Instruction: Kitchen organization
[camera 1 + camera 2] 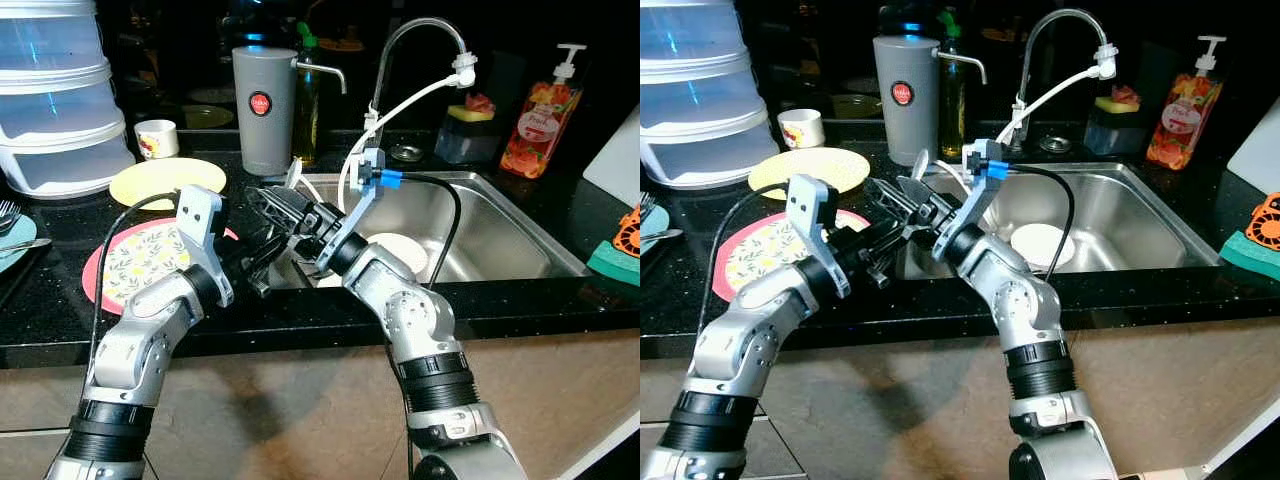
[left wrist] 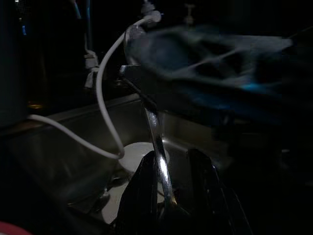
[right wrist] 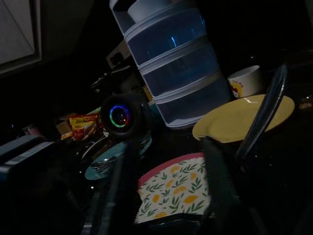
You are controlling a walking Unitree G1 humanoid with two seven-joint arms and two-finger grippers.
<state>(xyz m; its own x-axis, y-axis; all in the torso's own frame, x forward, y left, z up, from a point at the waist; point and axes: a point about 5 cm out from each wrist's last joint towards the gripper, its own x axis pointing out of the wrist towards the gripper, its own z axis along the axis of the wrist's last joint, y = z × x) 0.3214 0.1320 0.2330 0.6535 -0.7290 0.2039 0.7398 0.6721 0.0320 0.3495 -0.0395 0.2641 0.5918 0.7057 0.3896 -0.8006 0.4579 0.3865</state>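
Spoon (image 2: 159,142) between left gripper (image 2: 171,196) fingers

Plates on the surface: two — one yellow plate (image 1: 165,180), one pink-rimmed floral plate (image 1: 140,262) in front of it.
White dishes in the sink (image 1: 520,235): two (image 1: 400,252).
Small cup with a printed motif: one (image 1: 156,138).
Clear stacked containers: one tower (image 1: 55,100), three tiers countable.
Grey canister with a red badge: one (image 1: 263,108).
Dark bottle behind the canister: one (image 1: 306,95).
Pump soap bottle: one (image 1: 541,118).
Faucet: one (image 1: 415,50), with one white hose (image 1: 400,110).
Teal saucer at the left edge: one (image 1: 12,240); cutlery on it too cropped to count.
Spoon between the two grippers: one (image 2: 159,147).
Grippers: two, left gripper (image 1: 262,262) and right gripper (image 1: 275,205).
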